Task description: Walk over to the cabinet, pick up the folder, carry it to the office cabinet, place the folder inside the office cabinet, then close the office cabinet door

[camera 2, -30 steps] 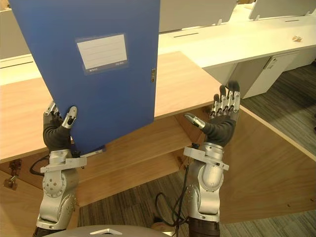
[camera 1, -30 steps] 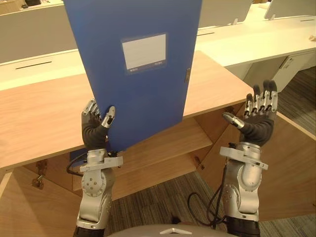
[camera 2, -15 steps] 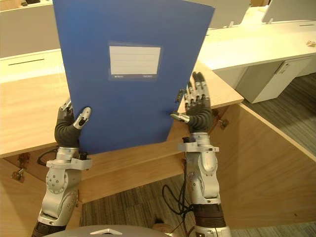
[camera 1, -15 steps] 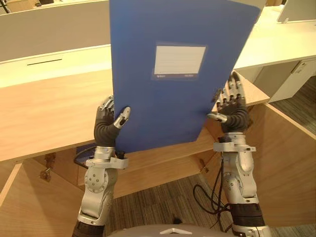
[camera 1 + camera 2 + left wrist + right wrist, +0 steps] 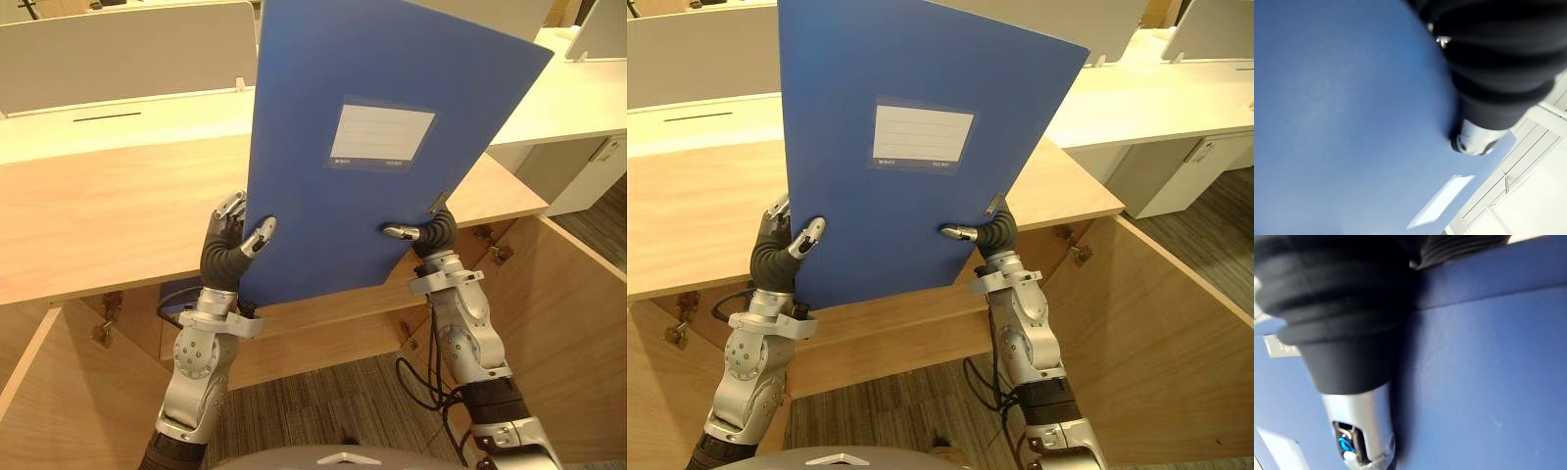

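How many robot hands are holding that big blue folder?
1. The left hand pinches the blue folder at its lower left edge; the right hand is closing on its lower right edge.

The right hand [image 5: 1359,426] lays its thumb flat on the blue folder [image 5: 1484,382].

We are in an open-plan office. The low wooden cabinet [image 5: 118,211] before us has its doors swung open, one door [image 5: 578,323] out on its right, and a shelf [image 5: 323,318] inside. Just behind the cabinet runs a long white desk [image 5: 127,132] with a dark cable slot [image 5: 98,118] in its top and a grey partition screen [image 5: 118,54] along its far edge. Behind the cabinet to the right we see another white desk [image 5: 568,98] with a white drawer unit [image 5: 588,176] under it. Grey striped carpet [image 5: 323,401] covers the floor in front of the cabinet. Above the cabinet is a blue folder [image 5: 323,147] with a lined label [image 5: 382,135].
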### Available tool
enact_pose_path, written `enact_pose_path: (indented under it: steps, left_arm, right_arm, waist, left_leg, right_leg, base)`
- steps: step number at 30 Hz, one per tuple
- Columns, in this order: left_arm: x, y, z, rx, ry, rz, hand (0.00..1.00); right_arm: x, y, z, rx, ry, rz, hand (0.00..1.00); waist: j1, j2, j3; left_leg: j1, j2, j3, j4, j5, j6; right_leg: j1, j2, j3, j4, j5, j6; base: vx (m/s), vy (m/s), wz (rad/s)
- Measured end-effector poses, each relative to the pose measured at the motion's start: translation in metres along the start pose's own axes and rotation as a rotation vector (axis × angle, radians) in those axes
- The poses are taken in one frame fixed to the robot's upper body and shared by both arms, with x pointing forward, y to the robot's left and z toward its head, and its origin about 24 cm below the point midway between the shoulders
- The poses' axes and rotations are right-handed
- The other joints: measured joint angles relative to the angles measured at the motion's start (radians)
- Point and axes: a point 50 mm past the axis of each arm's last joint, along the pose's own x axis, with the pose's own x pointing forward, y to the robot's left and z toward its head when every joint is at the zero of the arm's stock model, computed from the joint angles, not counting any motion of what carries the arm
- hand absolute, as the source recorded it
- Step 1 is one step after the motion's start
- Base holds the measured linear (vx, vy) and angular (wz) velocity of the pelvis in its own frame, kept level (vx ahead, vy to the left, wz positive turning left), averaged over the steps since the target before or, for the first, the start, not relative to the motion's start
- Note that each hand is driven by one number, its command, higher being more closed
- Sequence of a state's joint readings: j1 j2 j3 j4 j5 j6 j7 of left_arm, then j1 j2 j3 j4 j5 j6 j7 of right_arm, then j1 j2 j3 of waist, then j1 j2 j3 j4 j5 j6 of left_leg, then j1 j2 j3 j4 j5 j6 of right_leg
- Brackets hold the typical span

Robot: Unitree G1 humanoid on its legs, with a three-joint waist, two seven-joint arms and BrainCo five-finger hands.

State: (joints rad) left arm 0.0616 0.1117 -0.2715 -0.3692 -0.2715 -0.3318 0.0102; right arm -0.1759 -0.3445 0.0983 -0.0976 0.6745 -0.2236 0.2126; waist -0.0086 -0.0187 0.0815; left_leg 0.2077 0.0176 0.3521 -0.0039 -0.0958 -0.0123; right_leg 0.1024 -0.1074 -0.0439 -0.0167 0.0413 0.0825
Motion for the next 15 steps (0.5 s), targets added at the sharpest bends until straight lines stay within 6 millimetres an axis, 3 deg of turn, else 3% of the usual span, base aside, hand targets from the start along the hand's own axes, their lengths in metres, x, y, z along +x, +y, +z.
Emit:
enact_pose_path:
  steps: [9, 10, 15]
  left_arm:
    - [-0.002, 0.009, -0.004, 0.048, 0.013, 0.040, 1.00]
    - [-0.002, 0.011, -0.004, 0.057, 0.010, 0.052, 0.00]
    - [-0.002, 0.023, 0.001, 0.185, -0.009, 0.116, 0.00]
  right_arm:
    - [0.001, 0.007, -0.003, -0.002, 0.011, 0.045, 1.00]
    - [0.002, 0.009, -0.004, 0.005, 0.004, 0.042, 1.00]
    - [0.004, 0.021, -0.011, 0.032, -0.019, 0.015, 1.00]
  waist:
    - [0.000, -0.009, -0.006]
    - [0.000, -0.009, -0.006]
    - [0.000, -0.009, -0.006]
  left_leg:
    - [-0.009, -0.006, -0.007, 0.001, 0.002, 0.004]
    - [-0.009, -0.005, -0.007, 0.002, 0.003, 0.004]
    - [-0.012, -0.006, -0.019, 0.002, 0.006, 0.006]
  right_leg:
    - [-0.003, -0.006, -0.004, -0.006, 0.004, 0.004]
    - [-0.003, -0.006, -0.004, -0.006, 0.004, 0.004]
    - [0.000, -0.008, -0.016, -0.006, 0.005, 0.004]
  base:
    - [-0.01, -0.004, 0.01]
    - [0.00, 0.000, 0.00]
    - [-0.02, -0.017, 0.06]
